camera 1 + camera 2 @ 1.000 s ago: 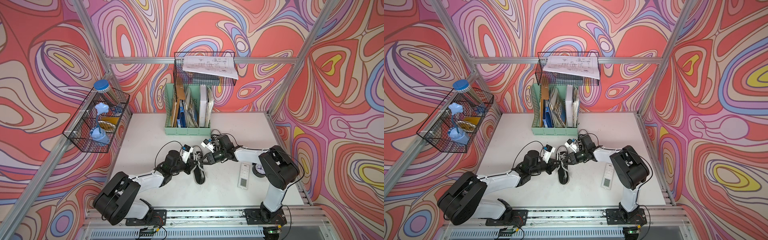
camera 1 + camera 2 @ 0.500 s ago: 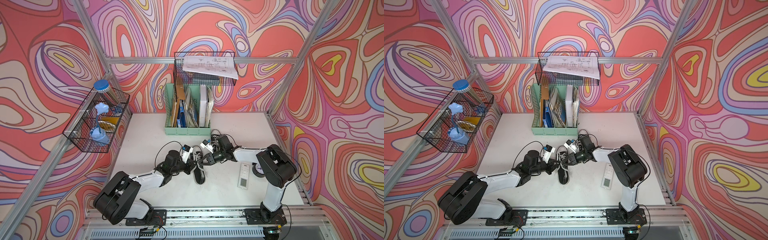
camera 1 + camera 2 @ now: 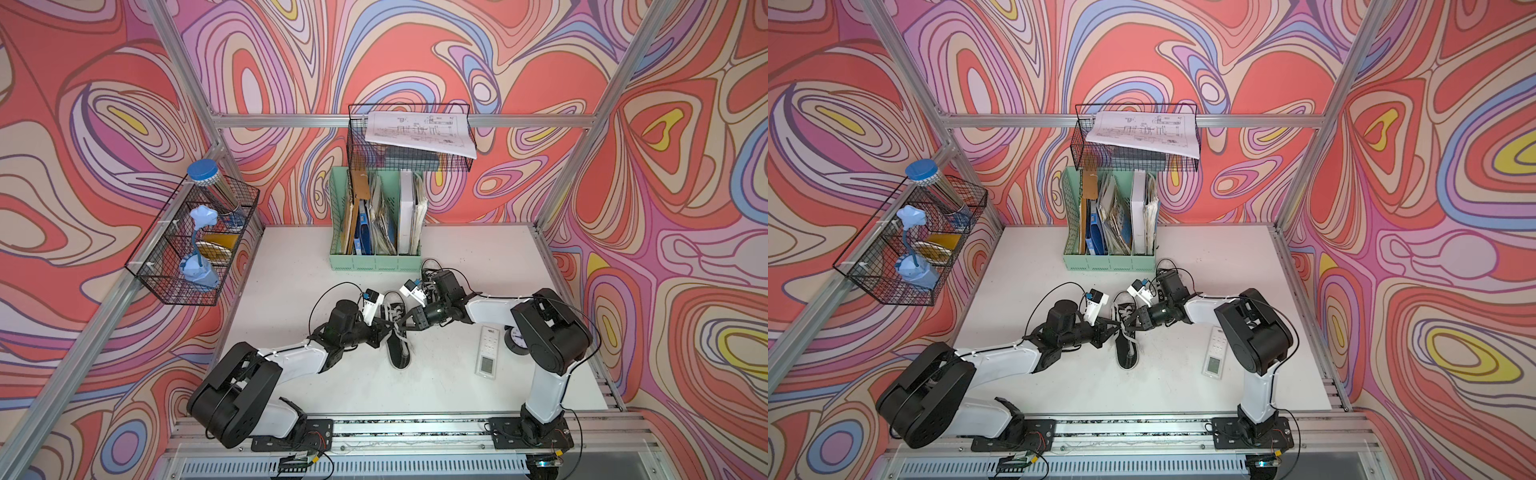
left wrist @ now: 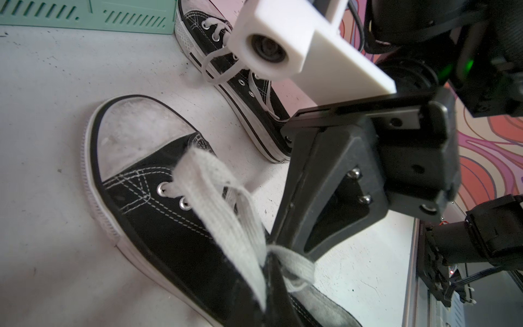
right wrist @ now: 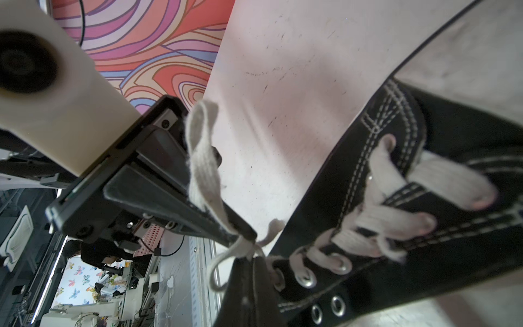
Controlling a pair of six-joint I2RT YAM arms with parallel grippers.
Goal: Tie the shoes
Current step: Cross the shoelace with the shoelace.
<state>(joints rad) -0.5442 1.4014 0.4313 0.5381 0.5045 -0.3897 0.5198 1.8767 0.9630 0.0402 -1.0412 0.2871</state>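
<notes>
The table (image 3: 457, 395) held the far shoe (image 3: 392, 305) near the rack (image 3: 374, 262) and the near shoe (image 3: 400, 353) just in front of it, the two apart. The work was on the near shoe.

The left gripper (image 5: 240, 232) was clenched on the lace (image 4: 226, 203). A flat strip ran from an eyelet near the toe up into its jaws, and a fold of lace lay along its fingers. The right gripper (image 4: 291, 246) was clenched too. Its tips met the left's over the shoe's throat, and it looked to be nipping the other strand where the two crossed.

The lace was threaded and criss-crossed through the eyelets (image 5: 307, 279), and no bow showed on this shoe. I judged the tie only part-way: the strands were gathered and crossed, perhaps with a first fold made, and the knot was yet to be drawn tight.

On the far shoe a loop (image 4: 218, 68) of lace stood out at its side. Whether that was a finished bow I could not tell. At best one shoe was done, with the near one left.
</notes>
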